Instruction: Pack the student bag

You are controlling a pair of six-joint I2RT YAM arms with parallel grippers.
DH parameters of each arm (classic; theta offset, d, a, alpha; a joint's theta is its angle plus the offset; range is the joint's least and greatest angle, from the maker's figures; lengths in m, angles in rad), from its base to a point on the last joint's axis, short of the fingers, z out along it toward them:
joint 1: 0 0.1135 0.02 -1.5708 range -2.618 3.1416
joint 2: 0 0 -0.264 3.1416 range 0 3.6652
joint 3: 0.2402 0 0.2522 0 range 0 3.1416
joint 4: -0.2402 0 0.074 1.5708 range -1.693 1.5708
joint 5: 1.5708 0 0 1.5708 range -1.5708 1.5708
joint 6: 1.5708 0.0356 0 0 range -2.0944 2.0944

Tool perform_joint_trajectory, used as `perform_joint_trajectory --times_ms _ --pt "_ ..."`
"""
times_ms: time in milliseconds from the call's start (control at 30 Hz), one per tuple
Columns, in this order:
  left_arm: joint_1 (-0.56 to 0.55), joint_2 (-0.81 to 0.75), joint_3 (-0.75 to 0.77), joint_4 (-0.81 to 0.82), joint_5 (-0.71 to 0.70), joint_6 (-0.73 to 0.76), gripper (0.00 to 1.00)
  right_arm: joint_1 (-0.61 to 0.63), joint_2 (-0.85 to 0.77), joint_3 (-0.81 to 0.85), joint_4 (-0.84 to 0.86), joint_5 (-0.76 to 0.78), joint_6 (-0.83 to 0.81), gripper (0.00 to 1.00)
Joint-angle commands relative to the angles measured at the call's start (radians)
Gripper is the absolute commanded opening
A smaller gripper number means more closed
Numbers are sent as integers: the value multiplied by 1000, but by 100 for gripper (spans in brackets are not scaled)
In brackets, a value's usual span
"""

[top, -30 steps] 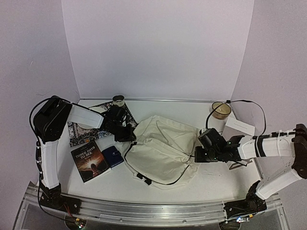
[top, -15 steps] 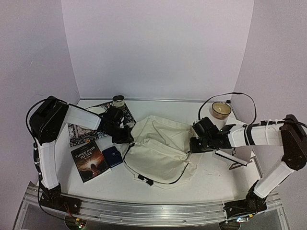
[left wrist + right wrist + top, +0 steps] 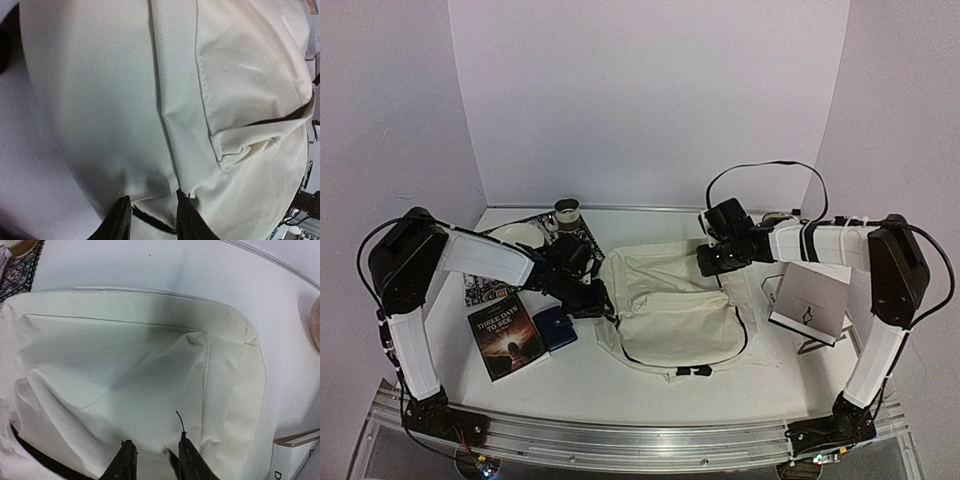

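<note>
The student bag (image 3: pixel 670 310) is a cream fabric backpack with black straps. It lies flat in the middle of the table, with a black buckle (image 3: pixel 692 371) at its near edge. My left gripper (image 3: pixel 595 297) is at the bag's left edge and is open over its cloth (image 3: pixel 150 200). My right gripper (image 3: pixel 710 262) is at the bag's far right corner and is open above its fabric (image 3: pixel 150 405). In both wrist views cream cloth fills the frame and shows between the black fingertips (image 3: pixel 122 220) (image 3: pixel 187 460).
Left of the bag lie a dark book titled "Three Days to See" (image 3: pixel 508 335), a small blue wallet (image 3: pixel 556 326) and a patterned mat (image 3: pixel 480 275) bearing a white dish (image 3: pixel 515 235). A tin cup (image 3: pixel 567 211) stands at the back. A white box (image 3: pixel 812 300) is at the right.
My right gripper has swung back and to the left. My left gripper has shifted right and nearer. The bag has turned and now lies spread flatter.
</note>
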Motion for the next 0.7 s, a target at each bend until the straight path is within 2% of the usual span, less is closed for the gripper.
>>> perform_joint_trajectory --times_ms 0,100,233,667 --pt "13 -145 -36 -14 -32 37 41 11 -95 14 -141 -75 -48 41" --pt "15 -203 -71 -25 -76 52 47 46 -164 -27 -168 -78 -34 50" --pt "44 -201 -82 -37 -89 62 51 123 -208 -63 -166 -96 4 53" --pt "123 23 59 -36 -53 78 51 242 -151 -136 -65 -160 135 65"
